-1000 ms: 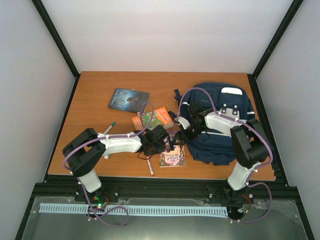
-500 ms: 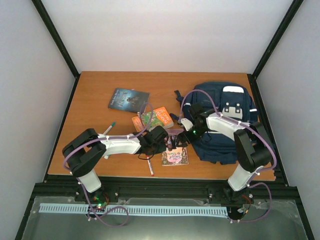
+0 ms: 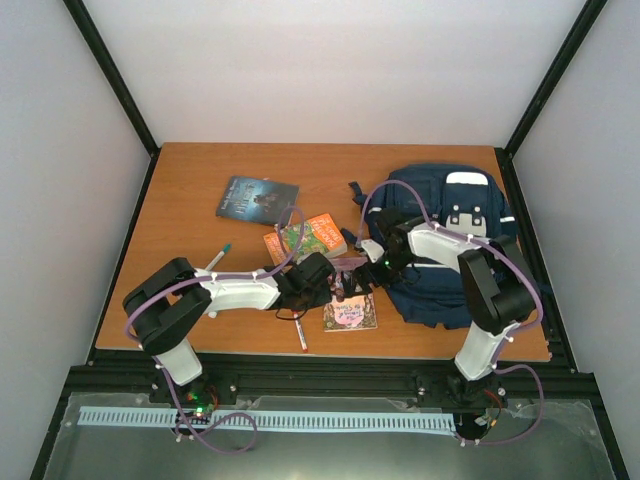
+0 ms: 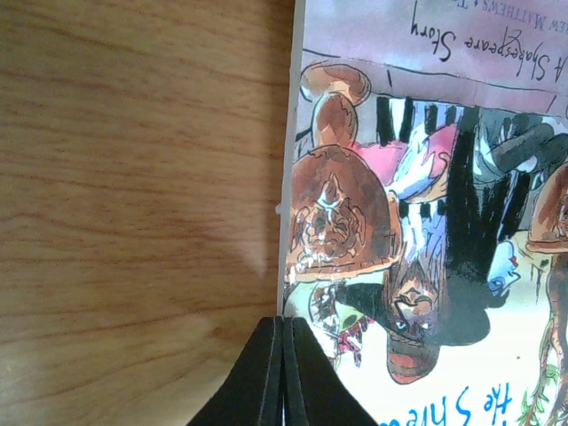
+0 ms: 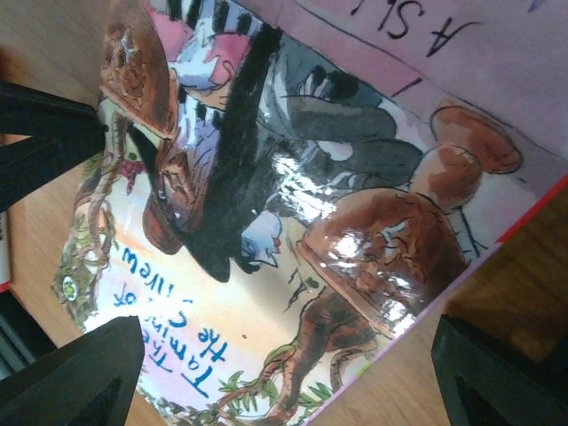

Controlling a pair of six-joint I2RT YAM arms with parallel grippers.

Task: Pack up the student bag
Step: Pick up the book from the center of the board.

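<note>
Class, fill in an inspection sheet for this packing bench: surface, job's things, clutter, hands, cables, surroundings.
Surface: brown wooden tabletop, items spread across it.
Job's things: large navy blue fabric backpack, lying at the right side.
Clutter: dark-covered book far left; orange-and-green books mid-table; pink illustrated picture book near the front edge; green-capped pen; red-and-white pen.
Hands: left hand shut, tips at the picture book's edge; right hand open over that book.
Cables: purple cables looped along both arms.
Surroundings: white walls, black frame posts.
</note>
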